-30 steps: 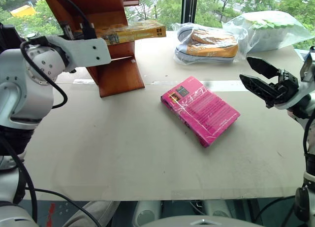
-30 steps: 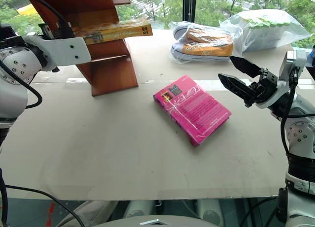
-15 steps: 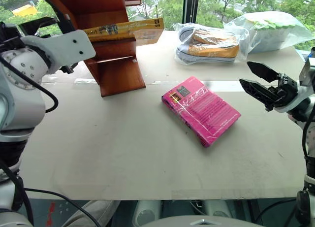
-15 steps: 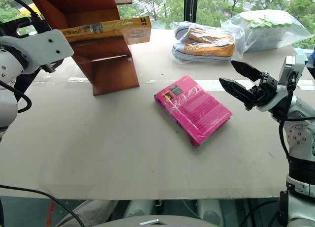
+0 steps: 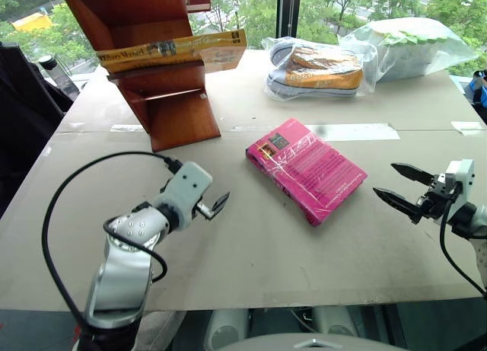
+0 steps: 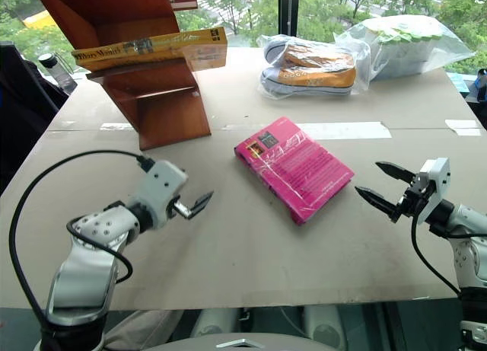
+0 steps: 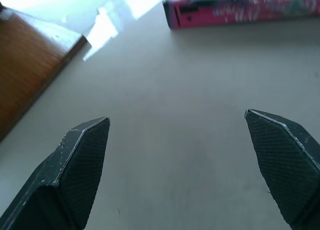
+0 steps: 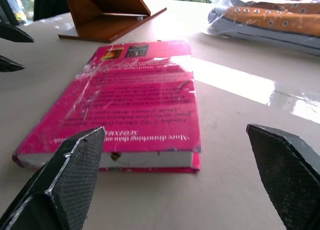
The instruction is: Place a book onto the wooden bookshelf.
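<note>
The book (image 5: 173, 51) lies flat on a ledge of the wooden bookshelf (image 5: 163, 100) at about eleven o'clock on the table (image 5: 228, 252), its yellow spine facing out and one end jutting past the shelf's edge (a second ago the left gripper was up beside it at that ledge). The left gripper (image 5: 215, 207) has since come down and away from the shelf and now hangs low over the bare tabletop at about eight o'clock, its jaws spread wide with nothing between them. The right gripper (image 5: 403, 189) has dropped as well, sitting lower at about three o'clock, jaws parted and empty, pointed toward a pink book (image 5: 307, 169) that lies flat near the middle of the table, between the two grippers and touching neither. Toward one o'clock, at the far edge, rest a pair of bagged sneakers (image 5: 319, 65) and a second plastic bag (image 5: 411, 46) beside them.
</note>
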Available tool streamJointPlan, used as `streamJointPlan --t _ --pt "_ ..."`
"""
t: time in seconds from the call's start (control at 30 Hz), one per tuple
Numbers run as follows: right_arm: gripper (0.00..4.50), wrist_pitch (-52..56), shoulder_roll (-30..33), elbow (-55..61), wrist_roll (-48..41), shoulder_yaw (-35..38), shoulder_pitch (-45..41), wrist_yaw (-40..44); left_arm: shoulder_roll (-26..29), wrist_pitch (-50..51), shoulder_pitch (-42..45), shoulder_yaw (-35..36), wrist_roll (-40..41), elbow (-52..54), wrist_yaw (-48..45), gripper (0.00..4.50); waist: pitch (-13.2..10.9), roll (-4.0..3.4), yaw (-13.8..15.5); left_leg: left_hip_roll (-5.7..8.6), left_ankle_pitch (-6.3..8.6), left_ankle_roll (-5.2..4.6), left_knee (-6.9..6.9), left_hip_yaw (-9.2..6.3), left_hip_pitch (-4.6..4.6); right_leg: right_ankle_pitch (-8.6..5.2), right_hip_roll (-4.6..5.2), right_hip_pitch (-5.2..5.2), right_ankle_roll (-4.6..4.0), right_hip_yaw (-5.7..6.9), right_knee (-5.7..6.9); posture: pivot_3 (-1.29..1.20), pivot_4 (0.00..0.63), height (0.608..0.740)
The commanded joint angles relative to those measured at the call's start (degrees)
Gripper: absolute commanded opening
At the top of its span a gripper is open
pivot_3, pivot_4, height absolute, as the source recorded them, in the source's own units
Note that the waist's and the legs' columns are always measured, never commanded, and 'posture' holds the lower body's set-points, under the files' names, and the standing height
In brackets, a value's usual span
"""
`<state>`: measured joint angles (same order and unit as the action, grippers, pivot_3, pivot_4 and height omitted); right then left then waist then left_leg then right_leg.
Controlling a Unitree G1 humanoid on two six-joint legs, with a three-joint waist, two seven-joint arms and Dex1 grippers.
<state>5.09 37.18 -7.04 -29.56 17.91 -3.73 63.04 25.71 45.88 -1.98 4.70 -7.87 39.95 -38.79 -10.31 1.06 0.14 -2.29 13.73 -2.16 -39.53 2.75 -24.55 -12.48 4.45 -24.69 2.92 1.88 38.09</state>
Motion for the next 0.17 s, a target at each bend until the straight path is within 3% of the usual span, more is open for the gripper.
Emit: streamJointPlan --t 0.03,0.17 --pt "4.50 -5.6 0.7 -3.1 3.1 0.3 1.2 0.7 -6.6 -3.9 -4.0 3.3 6.9 0.6 2.6 4.46 0.0 -0.02 0.3 0.00 0.00 0.01 -0.02 -0.02 0.05 0.00 0.02 0.04 -0.02 0.00 0.01 0.00 0.150 0.693" --pt "4.50 -7.9 0.9 -6.8 4.4 -0.4 1.1 2.1 -6.8 -11.0 -10.1 1.8 8.4 -2.0 2.7 4.46 0.1 -0.02 0.4 0.00 -0.01 0.02 -0.06 -0.04 0.22 0.02 0.01 0.17 -0.06 -0.11 0.01 0.00 0.150 0.693"
